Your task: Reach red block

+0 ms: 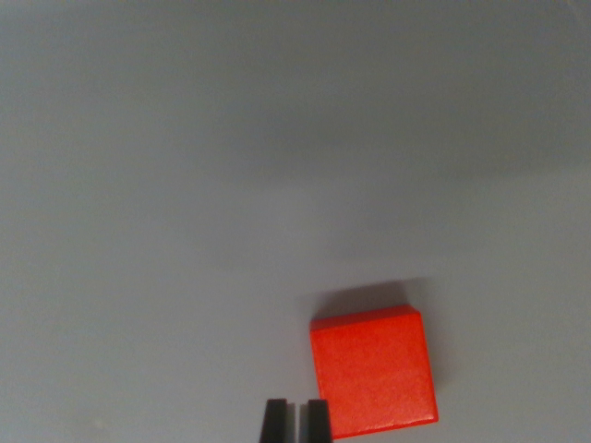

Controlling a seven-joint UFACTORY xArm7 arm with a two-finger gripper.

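Note:
A red block [373, 371] lies flat on a plain grey surface [231, 185], low in the wrist view and right of centre. Its top face is square and slightly turned. My gripper [295, 420] shows only as two dark fingertips at the bottom edge, pressed close with a thin slit between them and nothing held. The right fingertip [318, 420] overlaps the block's lower left edge in the picture; whether it touches the block I cannot tell. The rest of the gripper is out of frame.
The grey surface fills the whole view, with a soft shadow band across the middle and a darker shadow behind the block.

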